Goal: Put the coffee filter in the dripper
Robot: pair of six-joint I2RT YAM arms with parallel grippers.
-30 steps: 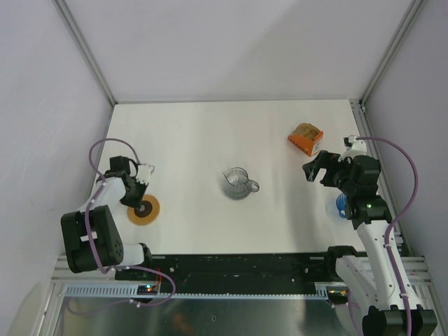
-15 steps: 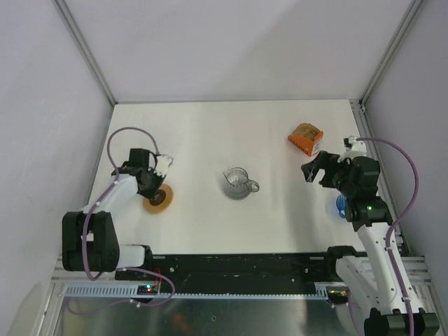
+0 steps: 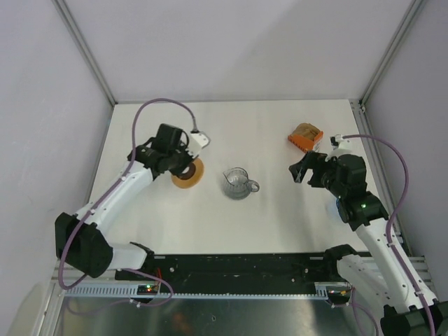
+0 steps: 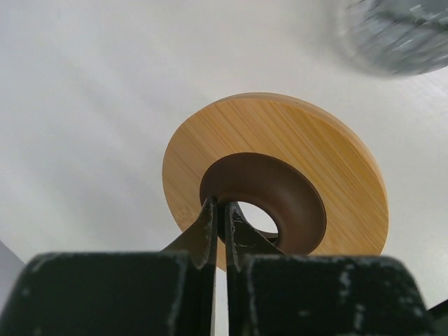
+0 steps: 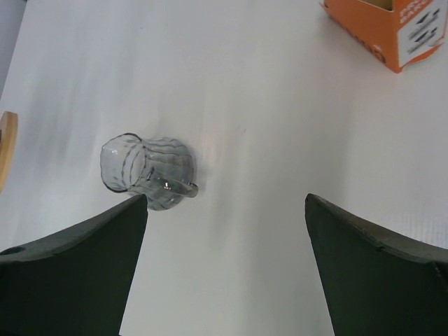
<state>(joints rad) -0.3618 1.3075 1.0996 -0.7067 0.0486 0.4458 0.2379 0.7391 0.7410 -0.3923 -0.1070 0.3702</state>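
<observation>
Left gripper [image 4: 218, 210] is pinching the wooden ring [image 4: 280, 133] at the mug's [image 3: 238, 183] 9 o'clock; right gripper [image 5: 225, 203] is standing spread.

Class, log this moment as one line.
left gripper: shut on flat wooden ring | right gripper: open, empty | grey glass mug: apart

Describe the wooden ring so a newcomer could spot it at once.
Above the white table, look just left of the grey glass mug at the centre. The wooden ring is there, pinched at its inner edge by the shut left gripper. It alone is a flat bamboo-coloured disc with a dark brown dished centre and a hole.
</observation>
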